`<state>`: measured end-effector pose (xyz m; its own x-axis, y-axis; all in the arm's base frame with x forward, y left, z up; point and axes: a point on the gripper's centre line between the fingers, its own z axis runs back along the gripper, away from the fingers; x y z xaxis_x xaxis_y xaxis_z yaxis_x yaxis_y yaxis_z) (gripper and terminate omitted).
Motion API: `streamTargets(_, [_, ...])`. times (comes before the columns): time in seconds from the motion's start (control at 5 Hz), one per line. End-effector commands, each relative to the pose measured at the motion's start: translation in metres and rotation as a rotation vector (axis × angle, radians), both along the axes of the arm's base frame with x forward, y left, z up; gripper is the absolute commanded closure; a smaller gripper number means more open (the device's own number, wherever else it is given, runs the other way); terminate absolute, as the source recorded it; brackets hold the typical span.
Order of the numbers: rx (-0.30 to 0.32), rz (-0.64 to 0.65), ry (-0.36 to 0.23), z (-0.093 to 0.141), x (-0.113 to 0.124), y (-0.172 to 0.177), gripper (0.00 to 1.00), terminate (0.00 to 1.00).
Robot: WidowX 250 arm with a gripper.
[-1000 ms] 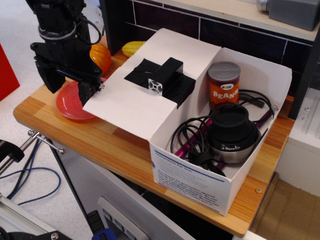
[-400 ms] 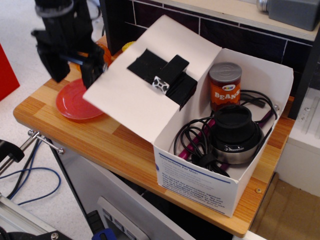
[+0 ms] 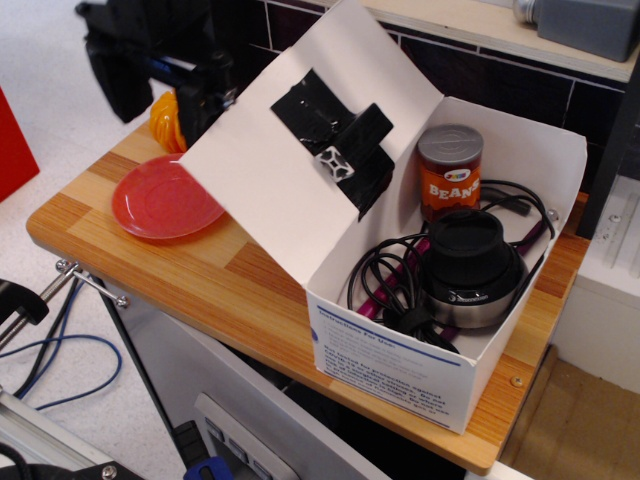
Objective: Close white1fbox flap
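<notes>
We see a white box (image 3: 455,330) with blue print on its side, its white flap (image 3: 270,170) patched with black tape (image 3: 320,115), a red plate (image 3: 165,197), an orange-and-brown can (image 3: 448,170), black cables (image 3: 385,280), a striped wooden desk (image 3: 230,290), a black end effector (image 3: 165,70).

Setting: I work in a lab mock-up of a kitchen.
Evidence, counter: wooden worktop (image 3: 230,290).
Evidence, behind worktop: dark tiled wall (image 3: 500,75).
Evidence, below worktop: loose cables (image 3: 50,350), metal framing (image 3: 40,435).
</notes>
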<state>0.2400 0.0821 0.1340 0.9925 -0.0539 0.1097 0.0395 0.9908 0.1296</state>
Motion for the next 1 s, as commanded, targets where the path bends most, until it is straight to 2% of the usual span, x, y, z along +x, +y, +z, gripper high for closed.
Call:
streamTargets(0.0, [0.055, 0.004, -0.085, 0.027, 0.004, -0.022, 0.00, 0.00])
streamTargets(0.2, [0.056, 0.002, -0.094, 0.031, 0.006, -0.040, 0.00, 0.00])
streamTargets(0.6, [-0.007, -0.007, -0.113, 0.031, 0.015, -0.081, 0.00, 0.00])
streamTargets(0.8, [-0.005, 0.011, -0.102, 0.032, 0.024, -0.106, 0.00, 0.00])
